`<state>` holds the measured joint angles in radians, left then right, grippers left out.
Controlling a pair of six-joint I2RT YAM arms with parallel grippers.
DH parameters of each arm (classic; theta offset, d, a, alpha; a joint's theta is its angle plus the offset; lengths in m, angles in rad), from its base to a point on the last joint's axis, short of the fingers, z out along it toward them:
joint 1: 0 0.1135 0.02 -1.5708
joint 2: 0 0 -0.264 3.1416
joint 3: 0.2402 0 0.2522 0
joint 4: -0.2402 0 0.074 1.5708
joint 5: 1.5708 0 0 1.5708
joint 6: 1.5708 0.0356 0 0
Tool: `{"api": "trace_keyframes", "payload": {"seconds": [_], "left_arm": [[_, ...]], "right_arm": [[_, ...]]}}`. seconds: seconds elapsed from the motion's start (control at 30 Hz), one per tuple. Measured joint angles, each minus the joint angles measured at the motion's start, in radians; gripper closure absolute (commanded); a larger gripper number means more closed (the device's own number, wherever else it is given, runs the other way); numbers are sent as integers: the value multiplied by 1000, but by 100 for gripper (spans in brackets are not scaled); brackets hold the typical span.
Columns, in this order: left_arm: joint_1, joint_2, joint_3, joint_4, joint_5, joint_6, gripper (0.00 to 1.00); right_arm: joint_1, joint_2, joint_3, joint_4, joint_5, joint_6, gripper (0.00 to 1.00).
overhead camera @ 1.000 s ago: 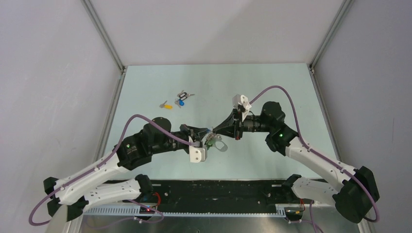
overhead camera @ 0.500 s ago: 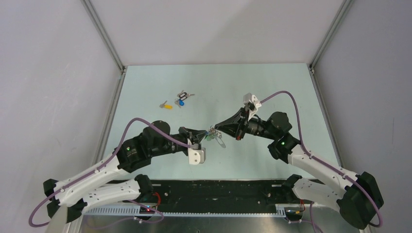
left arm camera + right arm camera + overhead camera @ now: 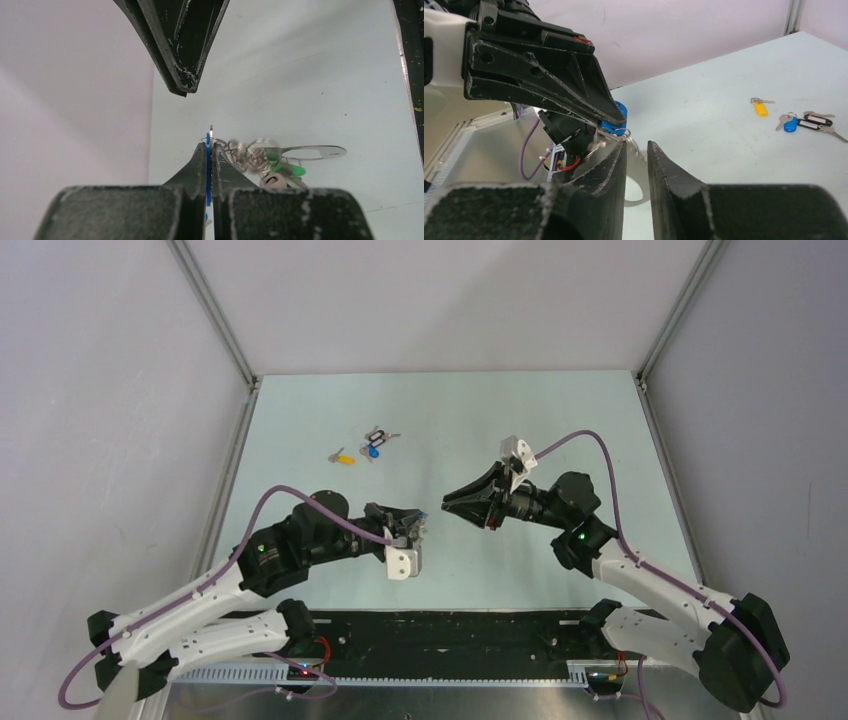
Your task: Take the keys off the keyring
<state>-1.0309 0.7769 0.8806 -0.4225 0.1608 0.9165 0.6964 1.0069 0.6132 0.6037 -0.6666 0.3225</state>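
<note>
Over the middle of the worktop [image 3: 560, 410], a little toward its near edge, I have both arms stretched high and inward, so the two claws face each other tip to tip with a small gap of air between them. My left arm comes in from the near left corner, bent at the elbow, with its forearm lying across toward the centre. The left claw [image 3: 412, 524] is clamped flat on the blue-headed key [image 3: 208, 167], and the thin blue plastic shows edge-on between the pads. The rest of the keys [image 3: 280, 169], green heads among them, hang in a bunch just to one side of the fingers. The pale keyring [image 3: 320, 151] hangs down below them. My right arm reaches in from the near right corner, its wrist angled toward the left claw. The right claw [image 3: 448, 506] stands only narrowly parted and grips nothing; its tips are near the bunch but apart from it. Toward the far left part of the worktop lie loose keys [image 3: 376, 440] in a small cluster, with a yellow-headed key [image 3: 342, 455] just beside them.
</note>
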Motion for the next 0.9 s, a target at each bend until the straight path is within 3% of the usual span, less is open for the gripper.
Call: {"api": "trace_keyframes", "payload": {"seconds": [0.43, 0.9], "left_arm": [[0, -5, 0, -7, 13, 20, 100], [0, -5, 12, -9, 34, 53, 100]], "right_arm": [[-5, 39, 109, -126, -125, -304, 73], [14, 148, 135, -166, -207, -380, 73]]}}
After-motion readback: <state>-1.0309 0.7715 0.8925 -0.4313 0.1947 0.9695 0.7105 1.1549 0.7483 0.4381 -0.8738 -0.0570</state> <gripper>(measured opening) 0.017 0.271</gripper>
